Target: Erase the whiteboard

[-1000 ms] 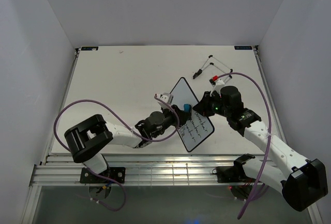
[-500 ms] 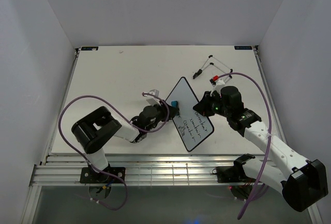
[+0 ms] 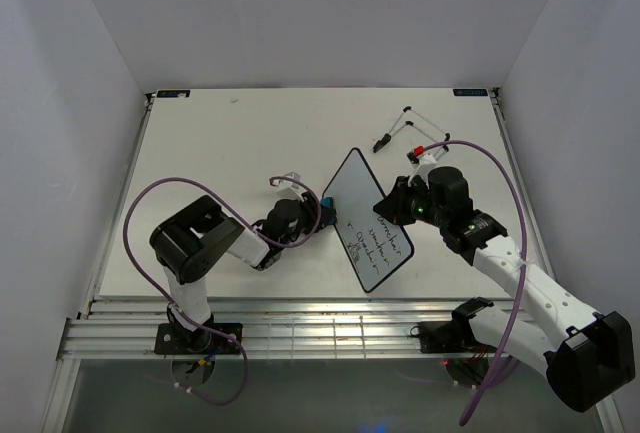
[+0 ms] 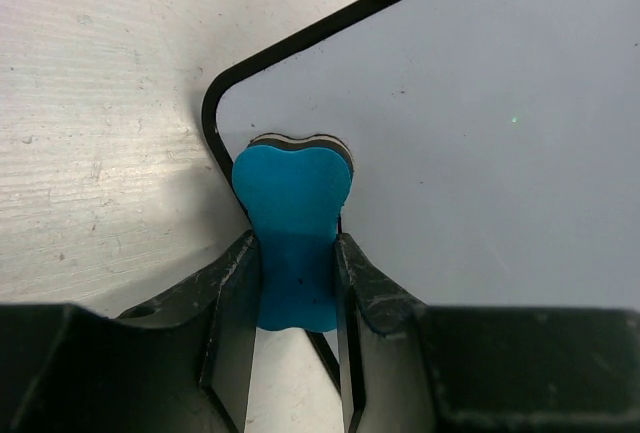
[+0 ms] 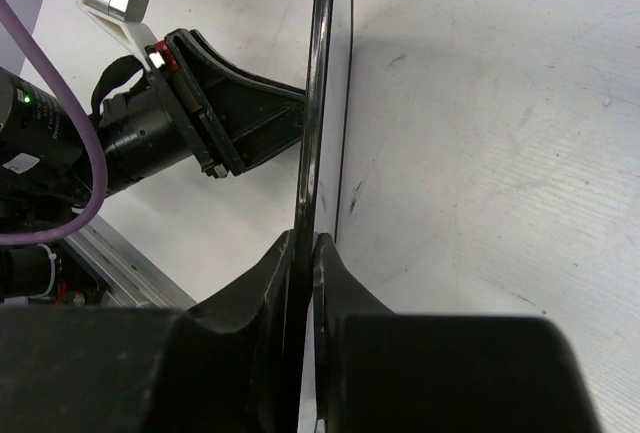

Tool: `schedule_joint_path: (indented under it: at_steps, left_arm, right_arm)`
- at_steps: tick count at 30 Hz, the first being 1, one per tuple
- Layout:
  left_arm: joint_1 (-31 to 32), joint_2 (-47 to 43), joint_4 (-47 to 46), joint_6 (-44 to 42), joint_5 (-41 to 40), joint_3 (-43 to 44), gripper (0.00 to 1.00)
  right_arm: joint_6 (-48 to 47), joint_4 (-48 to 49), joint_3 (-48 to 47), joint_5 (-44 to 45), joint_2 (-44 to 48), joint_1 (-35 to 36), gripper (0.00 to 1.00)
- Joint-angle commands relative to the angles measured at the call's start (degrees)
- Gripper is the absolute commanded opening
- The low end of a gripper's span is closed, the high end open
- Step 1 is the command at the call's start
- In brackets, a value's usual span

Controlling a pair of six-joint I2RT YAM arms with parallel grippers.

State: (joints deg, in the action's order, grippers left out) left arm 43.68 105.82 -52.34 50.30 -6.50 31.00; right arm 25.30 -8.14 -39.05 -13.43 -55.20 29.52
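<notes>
White rectangular whiteboard (image 3: 368, 223), glossy, with a thin black frame and rounded corners. It sits right of the middle of the off-white counter (image 3: 220, 143), turned so that its corners point to the far and near edges. The near half carries black handwriting, too small to read. The far half is blank. In the right wrist view only the black edge shows, as the board is seen edge-on. Whether any part of the board rests on the counter cannot be told.

Blue waisted eraser (image 4: 293, 208), plastic body, with a thin pale and dark layer at its far end. That end meets the board face just inside a rounded corner of the frame, on the board's left side. The lower part of the eraser shows between the fingers.

Left gripper (image 4: 297, 273), black, two fingers. It is closed narrowly on the eraser's waist, with both fingers touching its sides. From above the gripper is mostly covered by its own wrist.

Right gripper (image 5: 303, 253), black, two fingers. It is pinched almost fully together on the board's right-hand edge, with the frame between the fingers. The fingertips show on either side of the frame.

Black wire stand (image 3: 405, 133), thin. It lies near the far right corner of the counter, close to the board's far corner. Its shape is hard to make out.
</notes>
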Motion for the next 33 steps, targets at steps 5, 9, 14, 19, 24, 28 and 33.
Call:
schedule_joint_path:
  at_steps: [5,9,14,19,24,28,33]
  left_arm:
    - [1.5,-1.4,4.3,-4.1,11.9,3.2,0.0]
    - [5.0,-4.6,4.3,-4.0,13.2,3.1,0.0]
    - [8.2,-6.1,4.3,-3.9,13.6,3.0,0.0]
    - [11.9,-5.5,4.0,-4.1,13.1,3.2,0.0]
    - [15.9,-6.0,2.4,-5.4,13.1,3.4,0.0]
    - [17.9,-7.1,-1.1,-7.7,15.0,2.3,0.0]
    - [19.4,-8.0,-3.9,-9.9,17.7,1.1,0.0]
  right_arm:
    - [2.7,10.4,-0.1,-22.9,0.8,4.2,0.08]
    - [1.8,10.5,0.6,-20.4,-0.9,4.2,0.08]
    - [1.9,11.7,1.1,-18.7,-2.1,4.1,0.08]
    - [3.0,13.7,-0.1,-17.6,-3.2,4.1,0.08]
    - [5.0,16.7,-0.5,-18.4,-5.1,4.1,0.08]
    - [5.1,16.9,-1.0,-18.6,-6.4,4.1,0.08]
    - [5.1,17.5,-0.8,-19.3,-7.5,4.1,0.08]
